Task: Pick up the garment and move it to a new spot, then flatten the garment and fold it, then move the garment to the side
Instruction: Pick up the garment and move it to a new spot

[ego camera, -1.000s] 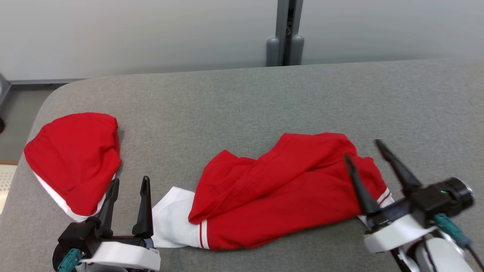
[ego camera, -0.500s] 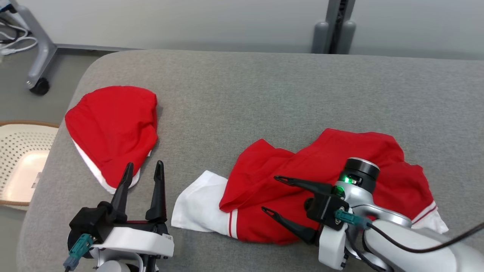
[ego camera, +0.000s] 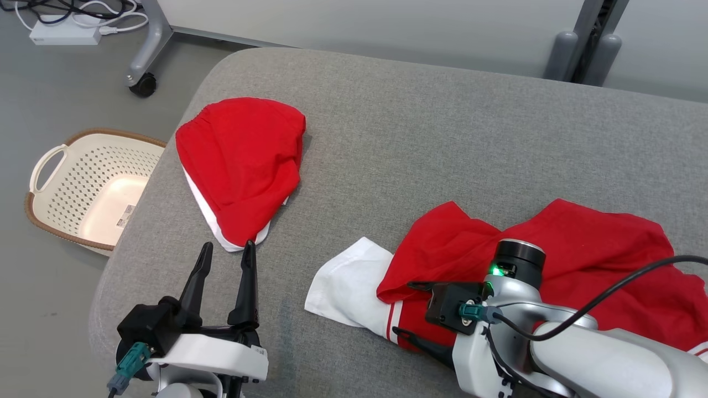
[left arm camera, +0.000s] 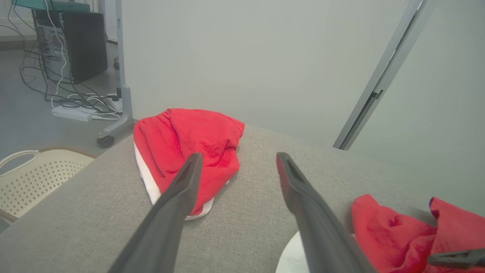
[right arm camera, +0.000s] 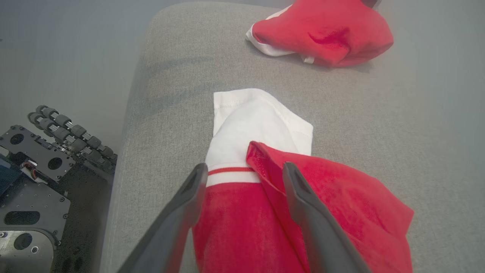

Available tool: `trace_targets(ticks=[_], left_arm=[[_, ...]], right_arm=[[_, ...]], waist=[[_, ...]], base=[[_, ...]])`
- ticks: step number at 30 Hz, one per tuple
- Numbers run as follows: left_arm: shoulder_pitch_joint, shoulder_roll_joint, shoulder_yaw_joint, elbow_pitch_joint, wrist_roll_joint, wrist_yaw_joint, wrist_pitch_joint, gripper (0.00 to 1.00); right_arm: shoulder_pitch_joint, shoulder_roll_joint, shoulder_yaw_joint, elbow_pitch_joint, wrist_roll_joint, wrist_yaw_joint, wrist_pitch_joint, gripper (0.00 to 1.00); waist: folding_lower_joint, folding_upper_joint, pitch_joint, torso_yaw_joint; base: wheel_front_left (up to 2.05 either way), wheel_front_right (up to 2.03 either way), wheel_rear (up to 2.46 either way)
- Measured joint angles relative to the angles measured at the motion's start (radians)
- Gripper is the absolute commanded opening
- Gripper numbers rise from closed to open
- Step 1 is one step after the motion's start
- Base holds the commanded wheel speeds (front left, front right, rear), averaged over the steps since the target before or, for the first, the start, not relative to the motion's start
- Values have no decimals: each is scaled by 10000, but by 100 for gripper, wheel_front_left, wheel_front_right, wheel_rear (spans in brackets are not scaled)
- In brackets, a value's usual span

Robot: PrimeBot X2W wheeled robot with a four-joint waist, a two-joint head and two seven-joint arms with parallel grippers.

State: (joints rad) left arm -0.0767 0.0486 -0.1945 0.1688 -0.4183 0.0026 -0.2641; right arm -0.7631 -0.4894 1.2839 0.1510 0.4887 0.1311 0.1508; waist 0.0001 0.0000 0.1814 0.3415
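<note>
At the right claw (ego camera: 401, 308): jaws wide, nothing held. A second ago it stood at the garment's far right end. I have since swung it across, and its fingers now point at the sleeve end.
Under it: in the right wrist view the fingers straddle the striped band (right arm camera: 231, 170) where red cloth meets white sleeve (ego camera: 345, 284). I cannot tell if the tips touch the fabric.
Meaning for the task: I read this as lining up the first pick. Nothing is gripped, so the move to a new spot is not yet begun.
Left claw (ego camera: 228, 246): also wide and empty, parked as before near the table's front edge, tips just short of the second red bundle (ego camera: 243, 160).
Garment (ego camera: 581, 260): red with white trim, at the front right of the grey fabric-covered table (ego camera: 415, 138). It is crumpled into deep folds, with one white sleeve lying flat toward the left.
Handling: soft and floppy, I expect. A pinch at the band may lift only one layer.
Beyond: a cream perforated basket (ego camera: 83, 182) on the floor beside the table's left end.
</note>
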Motion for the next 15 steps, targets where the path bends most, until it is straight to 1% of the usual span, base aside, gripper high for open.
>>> trace_targets(ticks=[2, 5, 15], left_arm=[[0, 2, 12, 33, -15, -2, 0, 100], [1, 0, 6, 44, -31, 0, 0, 100], [17, -2, -134, 25, -61, 75, 0, 100]], right_arm=[[-6, -186, -38, -268, 27, 0, 393, 100], [-76, -316, -35, -280, 21, 0, 474, 100], [-289, -326, -35, 842, -63, 0, 422, 100]], waist=[[-1, 0, -29, 106], [0, 1, -88, 163], [0, 0, -135, 271]], base=[[0, 0, 0], [0, 0, 0], [0, 0, 0]])
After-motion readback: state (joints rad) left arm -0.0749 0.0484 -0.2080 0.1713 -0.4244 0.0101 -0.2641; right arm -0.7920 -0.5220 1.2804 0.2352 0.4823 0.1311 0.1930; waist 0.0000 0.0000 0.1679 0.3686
